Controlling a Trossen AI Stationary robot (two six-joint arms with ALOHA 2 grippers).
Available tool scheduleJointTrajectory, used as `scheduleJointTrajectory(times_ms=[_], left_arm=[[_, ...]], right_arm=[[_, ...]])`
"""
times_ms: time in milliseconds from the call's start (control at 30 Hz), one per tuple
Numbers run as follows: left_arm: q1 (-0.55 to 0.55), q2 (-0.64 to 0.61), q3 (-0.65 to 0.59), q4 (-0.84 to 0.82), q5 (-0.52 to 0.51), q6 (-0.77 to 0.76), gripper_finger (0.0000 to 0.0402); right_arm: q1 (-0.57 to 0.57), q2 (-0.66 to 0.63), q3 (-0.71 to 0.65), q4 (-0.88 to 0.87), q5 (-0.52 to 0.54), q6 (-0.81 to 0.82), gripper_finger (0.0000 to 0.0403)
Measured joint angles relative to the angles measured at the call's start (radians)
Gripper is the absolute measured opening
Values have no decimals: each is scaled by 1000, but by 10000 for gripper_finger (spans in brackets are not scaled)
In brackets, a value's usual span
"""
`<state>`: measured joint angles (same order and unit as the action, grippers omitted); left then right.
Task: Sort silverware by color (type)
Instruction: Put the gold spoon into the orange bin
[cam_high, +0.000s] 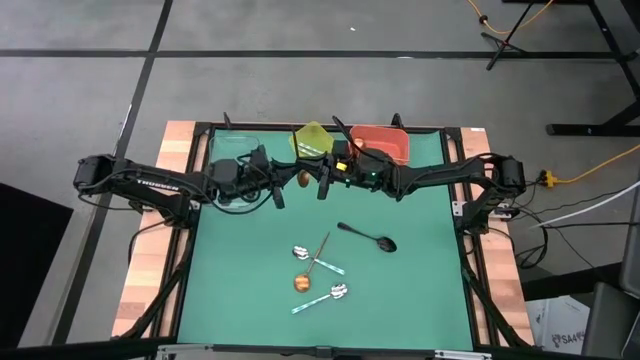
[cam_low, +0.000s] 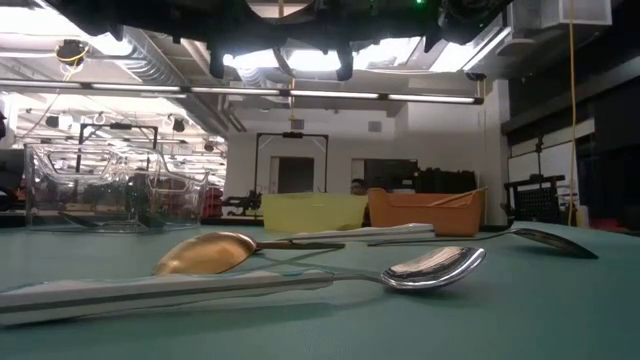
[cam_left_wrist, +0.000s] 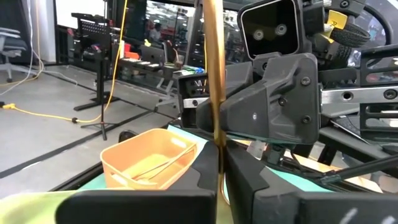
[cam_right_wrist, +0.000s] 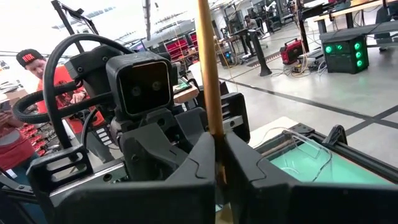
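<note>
A copper-gold spoon (cam_high: 303, 179) hangs above the table's far middle, between my two grippers, which face each other. My left gripper (cam_left_wrist: 221, 155) comes from the left and my right gripper (cam_right_wrist: 219, 158) from the right; both are shut on this spoon. Lower on the green mat lie a black spoon (cam_high: 368, 236), a second copper-gold spoon (cam_high: 312, 265) and two silver spoons with teal handles (cam_high: 318, 260) (cam_high: 322, 298). In the low view the copper-gold bowl (cam_low: 205, 253) and a silver bowl (cam_low: 435, 266) rest on the mat. My left gripper pinches the copper-gold spoon's slim handle (cam_left_wrist: 214, 112) between its two fingers, which reach level from the table's left and lie across it. The handle stands roughly upright, lifted clear of the table. My right gripper pinches the same handle (cam_right_wrist: 209, 106) between its two fingers, level from the table's right, across the handle. The spoon stands roughly upright between the two grippers.
Three bins line the far edge: a clear one (cam_high: 235, 145) at the left, a yellow-green one (cam_high: 312, 138) in the middle, an orange-red one (cam_high: 380, 142) at the right, holding spoons (cam_left_wrist: 152, 165). A person (cam_right_wrist: 37, 81) shows beyond the table.
</note>
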<state>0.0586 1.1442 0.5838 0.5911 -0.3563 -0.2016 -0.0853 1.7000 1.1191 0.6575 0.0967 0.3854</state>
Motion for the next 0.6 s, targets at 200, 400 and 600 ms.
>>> scheduleJointTrajectory(times_ms=[200, 400, 600], left_arm=[[0, 0, 0, 0, 0, 2, 3], [0, 0, 0, 0, 0, 3, 2], [0, 0, 0, -1, 0, 3, 2]], right_arm=[[0, 0, 0, -1, 0, -1, 3], [0, 0, 0, -3, 0, -20, 3], [0, 0, 0, -6, -2, -30, 8]])
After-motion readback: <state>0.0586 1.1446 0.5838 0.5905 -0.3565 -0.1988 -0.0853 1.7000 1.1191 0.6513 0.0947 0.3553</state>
